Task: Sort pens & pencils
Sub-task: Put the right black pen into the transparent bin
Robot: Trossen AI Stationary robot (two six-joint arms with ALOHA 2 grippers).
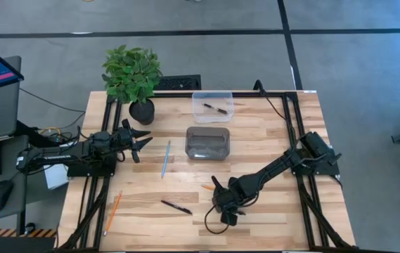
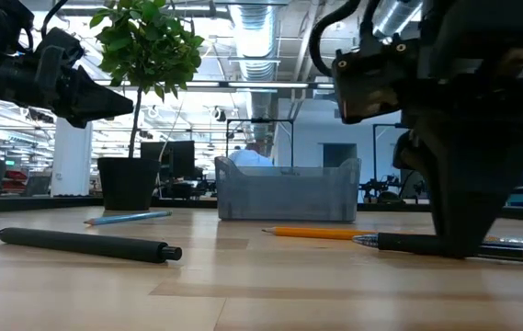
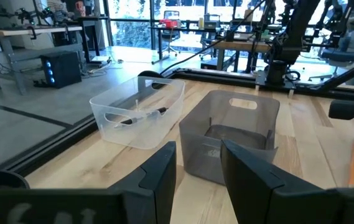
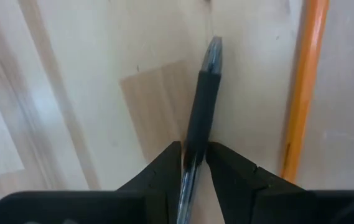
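My right gripper [image 1: 226, 209] points down at the table's near middle and is part open around a black pen [image 4: 196, 118], which also shows in the low view [image 2: 403, 243]. An orange pencil [image 4: 301, 93] lies just beside it on the wood [image 2: 321, 233]. A second pen [image 1: 176, 206] lies flat to the left, and a third pen [image 1: 214, 108] rests in the clear bin [image 1: 212, 95]. The blue pencil [image 1: 166, 158] and another orange pencil [image 1: 114, 209] lie flat. My left gripper [image 3: 198, 167] hovers open at the left [image 1: 140, 140]. My right gripper has the pen's barrel [image 4: 192, 152] between its two part-open fingers, at the rear end of the black sleeve behind the tip. The fingers [image 4: 164, 165] come from above, pointing down, one on each side of the pen. The pen lies level on the table.
A grey bin [image 1: 208, 143] stands at the table's middle, the clear bin behind it near the far edge. A potted plant [image 1: 133, 77] stands at the far left corner. Bare wood lies along the near edge and on the right half.
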